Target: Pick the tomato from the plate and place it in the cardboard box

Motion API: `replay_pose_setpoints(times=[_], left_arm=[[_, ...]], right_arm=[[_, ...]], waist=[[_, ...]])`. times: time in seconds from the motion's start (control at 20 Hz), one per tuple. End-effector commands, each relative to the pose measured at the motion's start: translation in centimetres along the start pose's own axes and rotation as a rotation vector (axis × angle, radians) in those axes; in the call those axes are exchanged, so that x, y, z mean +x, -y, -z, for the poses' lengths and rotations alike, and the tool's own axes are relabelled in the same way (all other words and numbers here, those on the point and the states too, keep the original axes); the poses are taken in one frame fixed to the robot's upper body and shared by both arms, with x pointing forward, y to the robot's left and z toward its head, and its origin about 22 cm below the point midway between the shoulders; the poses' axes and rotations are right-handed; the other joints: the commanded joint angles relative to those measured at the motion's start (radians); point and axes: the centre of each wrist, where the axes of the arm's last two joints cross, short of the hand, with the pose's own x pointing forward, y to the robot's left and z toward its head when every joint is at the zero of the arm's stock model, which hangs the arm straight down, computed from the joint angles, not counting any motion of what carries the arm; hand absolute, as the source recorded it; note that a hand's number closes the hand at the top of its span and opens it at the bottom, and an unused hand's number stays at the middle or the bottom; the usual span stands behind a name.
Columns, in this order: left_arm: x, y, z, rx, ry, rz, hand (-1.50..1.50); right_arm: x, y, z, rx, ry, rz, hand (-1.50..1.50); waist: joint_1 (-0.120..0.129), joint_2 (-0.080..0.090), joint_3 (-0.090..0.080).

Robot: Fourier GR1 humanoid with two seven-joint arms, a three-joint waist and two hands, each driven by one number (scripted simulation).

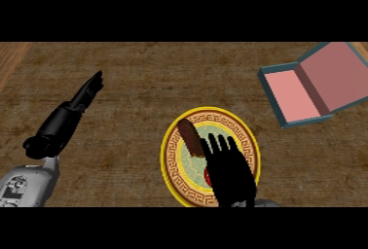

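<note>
Low in the frame's centre, my right hand (229,170) hovers spread over the plate (174,146), fingers straight, holding nothing. A red sliver of tomato (206,176) peeks from under my palm. Closing blind, I could nudge it aside or catch the brown sausage (191,136) beside it. My left hand (87,92) rests open at upper left; the cardboard box (316,82) waits upper right.

We get one head view only, looking steeply down on the brown counter (144,97). Both forearms enter from our lower edge. The plate (174,146) sits near bottom centre, the box (316,82) at upper right.
</note>
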Motion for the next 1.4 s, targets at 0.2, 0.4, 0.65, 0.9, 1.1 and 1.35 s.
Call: replay_pose_setpoints(times=[0.2,0.4,0.65,0.9,1.1,1.35], left_arm=[[0.7,0.2,0.6,-0.022,0.005,0.002,0.00],[-0.9,0.4,-0.7,-0.003,-0.003,-0.002,0.00],[0.7,-0.7,0.5,-0.015,0.000,0.015,0.00],[0.9,1.4,0.8,-0.038,0.043,-0.016,0.00],[1.6,1.1,1.8,-0.064,0.067,-0.009,0.00],[2.0,2.0,1.8,-0.070,0.063,0.017,0.00]], right_arm=[[-1.1,-0.3,3.1,-0.013,0.110,-0.043,1.50],[-1.3,-1.9,2.3,-0.137,0.136,-0.082,1.50],[0.7,-2.1,1.8,-0.210,0.165,-0.114,1.50],[-1.0,5.8,9.0,-0.258,-0.049,0.186,1.50],[-4.0,10.7,11.6,-0.378,-0.196,0.302,1.50],[-2.8,16.0,13.8,-0.525,-0.237,0.189,1.50]], waist=[[0.006,0.001,0.000],[0.002,0.001,0.000],[0.001,0.000,0.000],[0.050,0.021,0.001],[0.077,0.039,0.001],[0.091,0.026,0.000]])
